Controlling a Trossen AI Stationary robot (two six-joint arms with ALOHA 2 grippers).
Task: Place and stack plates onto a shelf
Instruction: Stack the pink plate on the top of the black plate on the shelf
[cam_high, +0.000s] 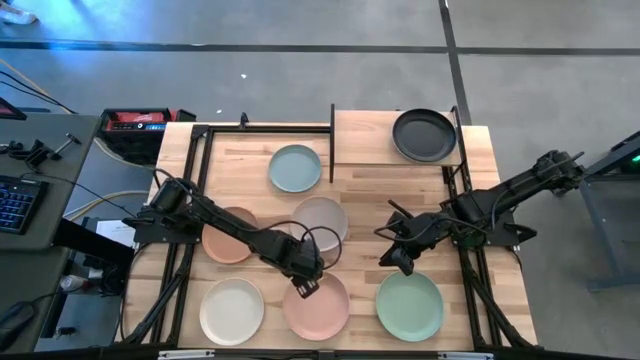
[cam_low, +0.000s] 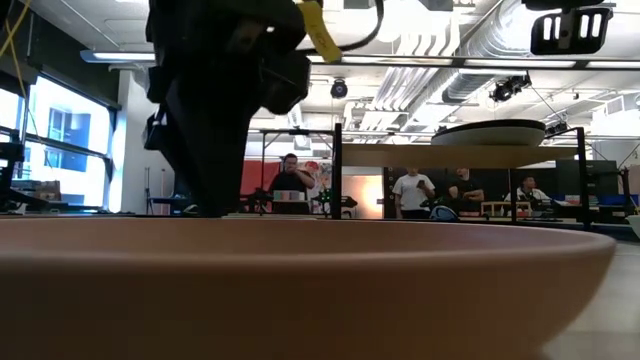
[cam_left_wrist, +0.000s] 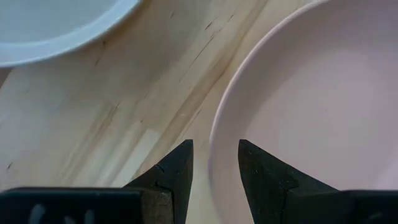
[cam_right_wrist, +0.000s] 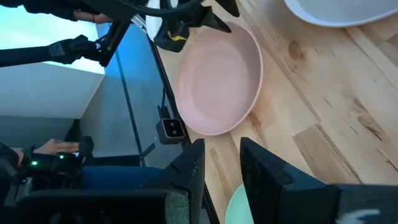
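Note:
My left gripper (cam_high: 306, 287) is open low over the far left rim of the pink plate (cam_high: 318, 308). In the left wrist view its fingertips (cam_left_wrist: 216, 155) straddle that rim (cam_left_wrist: 217, 134), one outside over the wood, one over the plate's hollow. My right gripper (cam_high: 402, 265) hovers open, holding nothing, above the far edge of the mint green plate (cam_high: 410, 306). The black plate (cam_high: 424, 135) rests on the right half of the shelf (cam_high: 365, 140). Light blue (cam_high: 295, 168), beige-grey (cam_high: 322, 220), terracotta (cam_high: 228, 238) and cream (cam_high: 232, 311) plates lie flat on the table. The cream plate is pale white.
Black frame rails (cam_high: 200, 170) run along the table's left and right sides. The shelf's left half is bare wood. The left arm lies across the terracotta and beige-grey plates. People stand in the room beyond the table (cam_low: 410, 190); a person's hand shows beside the table (cam_right_wrist: 53, 147).

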